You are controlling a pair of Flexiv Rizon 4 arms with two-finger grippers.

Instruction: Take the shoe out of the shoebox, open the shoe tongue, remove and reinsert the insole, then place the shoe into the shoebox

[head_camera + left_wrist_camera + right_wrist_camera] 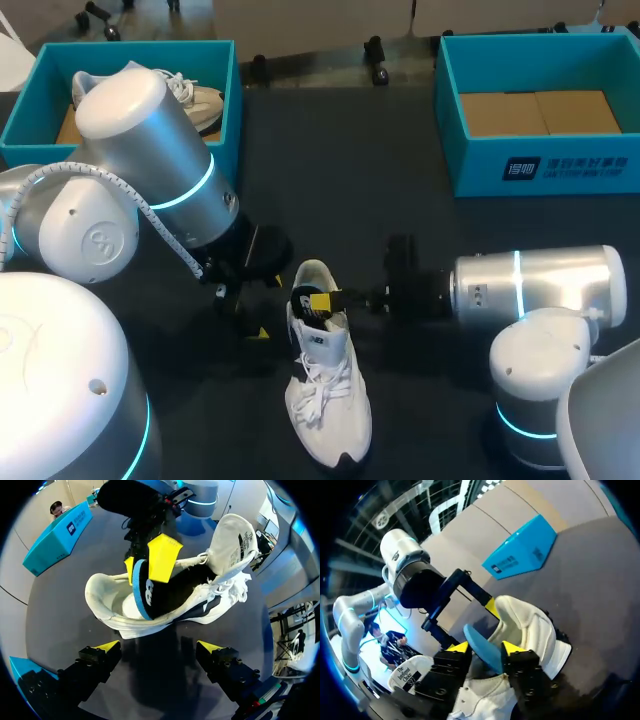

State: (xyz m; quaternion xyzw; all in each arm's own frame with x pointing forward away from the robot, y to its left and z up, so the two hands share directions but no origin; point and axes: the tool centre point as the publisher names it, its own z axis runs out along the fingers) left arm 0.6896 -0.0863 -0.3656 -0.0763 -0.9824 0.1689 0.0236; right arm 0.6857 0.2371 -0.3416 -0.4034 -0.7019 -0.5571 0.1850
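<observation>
A white shoe (325, 395) stands on the dark table, toe toward the front edge, with its tongue (232, 540) folded open. A blue insole (141, 592) sticks up out of the heel opening. My right gripper (322, 300) comes in from the right at the heel. In the right wrist view its yellow tips straddle the insole (487, 652), with a gap on one side, so the right gripper (485, 649) is open. My left gripper (240, 312) is just left of the heel. In the left wrist view the left gripper (159, 649) is wide open, with the shoe (200, 600) ahead of it and nothing between its fingers.
A teal shoebox (225, 100) at the back left holds another white shoe (195, 100). A second teal shoebox (530, 165) at the back right shows only its brown cardboard floor. My two arms crowd the table's front corners.
</observation>
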